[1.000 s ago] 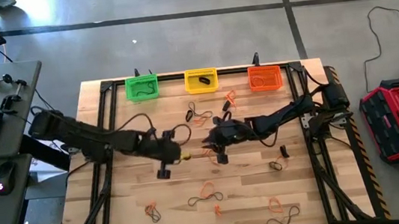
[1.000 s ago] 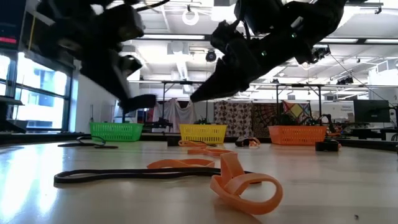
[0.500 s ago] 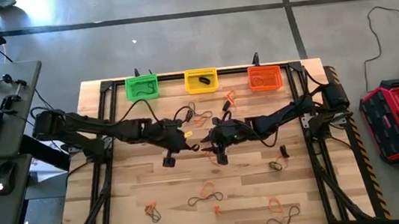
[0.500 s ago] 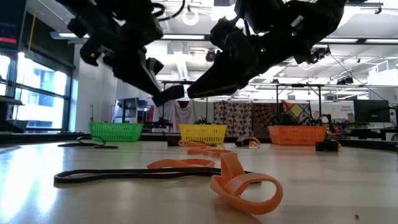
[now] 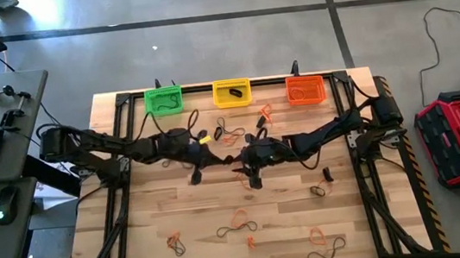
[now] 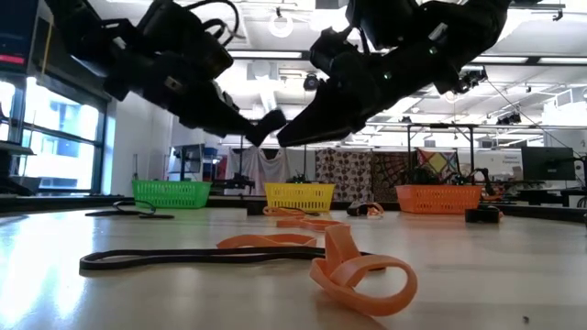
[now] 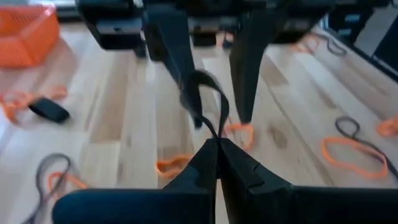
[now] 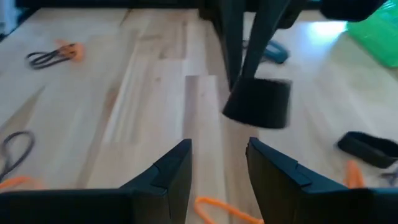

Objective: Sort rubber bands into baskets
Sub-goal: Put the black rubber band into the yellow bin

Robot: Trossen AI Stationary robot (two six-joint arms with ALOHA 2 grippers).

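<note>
Two end effectors meeting mid-worktop (image 5: 145, 225): left (image 7: 217, 146) clamped on a dark rubber band (image 7: 208, 102), right (image 8: 217, 155) spread, probably for a handover.

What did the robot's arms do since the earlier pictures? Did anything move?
The left gripper swung across the table toward the right gripper, and the two now nearly meet in the middle. It is shut on a dark rubber band. The right gripper is open and has stayed where it was. The green basket, yellow basket, orange basket and the loose bands have not moved.
</note>
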